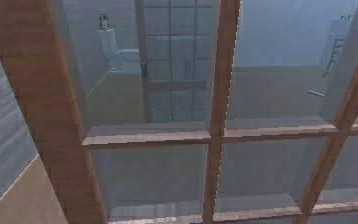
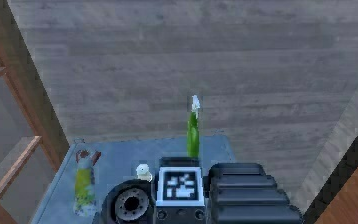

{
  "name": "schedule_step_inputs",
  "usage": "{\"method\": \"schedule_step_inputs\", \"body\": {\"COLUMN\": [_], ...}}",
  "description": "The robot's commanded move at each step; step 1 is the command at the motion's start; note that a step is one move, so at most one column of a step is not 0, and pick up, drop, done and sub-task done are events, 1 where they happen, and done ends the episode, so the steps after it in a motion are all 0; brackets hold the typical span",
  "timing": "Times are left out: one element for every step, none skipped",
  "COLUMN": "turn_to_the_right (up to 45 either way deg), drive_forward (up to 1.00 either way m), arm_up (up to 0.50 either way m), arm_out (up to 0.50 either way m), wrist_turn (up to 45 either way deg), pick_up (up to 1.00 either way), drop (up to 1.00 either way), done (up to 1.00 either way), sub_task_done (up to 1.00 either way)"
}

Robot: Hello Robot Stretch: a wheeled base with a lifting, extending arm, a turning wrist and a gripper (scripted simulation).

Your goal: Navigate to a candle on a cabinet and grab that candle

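Arm side view, bottom edge: dark arm drawn in low, ribbed segments bunched right of one white marker square. Left of the marker, gripper as a dark round body. Far end not made out, so cannot tell the state of the fingers, nor whether anything is held.

Under and around it, a grey-blue cabinet top. Standing on that top, just beyond the marker, an upright green bottle with a pale tip. Near the top's left edge, a second green bottle standing upright. Between the two, just beside the gripper body, a small white stub, candle-like yet too small to be sure. Touching the gripper or apart: cannot tell.

Forward view: wooden window frame close up, glass panes across nearly the whole width. Through the glass, another room with a white toilet-like fixture and a further paned door. Similar wooden framing at the arm side view's left edge.

Beyond the cabinet top, broad bare plank wall up to the picture's top. Hemmed at lower right by a dark slanting edge.
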Motion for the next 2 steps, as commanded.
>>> {"method": "schedule_step_inputs", "body": {"turn_to_the_right": [0.0, 0.0], "drive_forward": [0.00, 0.00], "arm_up": [0.00, 0.00], "arm_out": [0.06, 0.00], "wrist_turn": [0.0, 45.0], "pick_up": [0.00, 0.00], "drop": [0.00, 0.00], "done": [0.00, 0.00], "sub_task_done": [0.00, 0.00]}}
